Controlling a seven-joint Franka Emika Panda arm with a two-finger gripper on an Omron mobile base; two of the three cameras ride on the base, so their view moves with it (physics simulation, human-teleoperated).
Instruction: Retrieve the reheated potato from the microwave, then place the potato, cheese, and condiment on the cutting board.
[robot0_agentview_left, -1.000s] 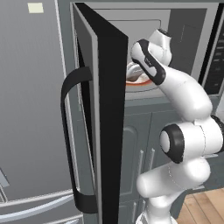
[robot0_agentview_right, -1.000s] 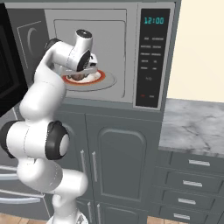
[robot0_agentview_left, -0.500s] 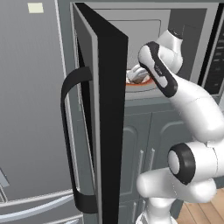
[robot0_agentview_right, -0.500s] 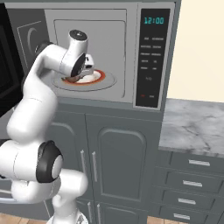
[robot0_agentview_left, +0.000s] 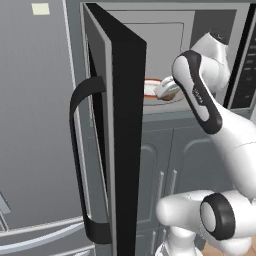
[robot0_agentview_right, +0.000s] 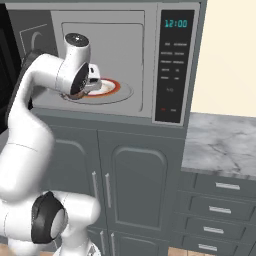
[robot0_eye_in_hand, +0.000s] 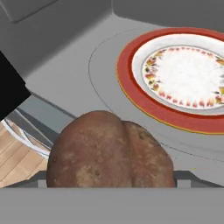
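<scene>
The microwave (robot0_agentview_right: 172, 65) stands with its black door (robot0_agentview_left: 125, 130) swung wide to the left. My gripper (robot0_agentview_right: 91, 85) is inside the cavity, just above the turntable, shut on the dark-brown potato (robot0_eye_in_hand: 109, 151). In the hand view the potato sits close between the fingers and hides their tips. It is lifted off the orange-rimmed plate (robot0_eye_in_hand: 183, 78), which lies bare behind it. From the left base view my gripper (robot0_agentview_left: 167, 91) shows beside the plate (robot0_agentview_left: 152, 87). The cheese, condiment and cutting board are out of view.
The open door with its curved black handle (robot0_agentview_left: 80, 150) juts out at the left of the arm. A grey fridge (robot0_agentview_left: 35, 125) stands further left. A marble counter (robot0_agentview_right: 220, 145) over drawers lies to the right, with grey cabinets (robot0_agentview_right: 130, 185) below the microwave.
My hand has drawn back a little from the plate toward the microwave's opening, carrying the potato. The plate stays in place.
</scene>
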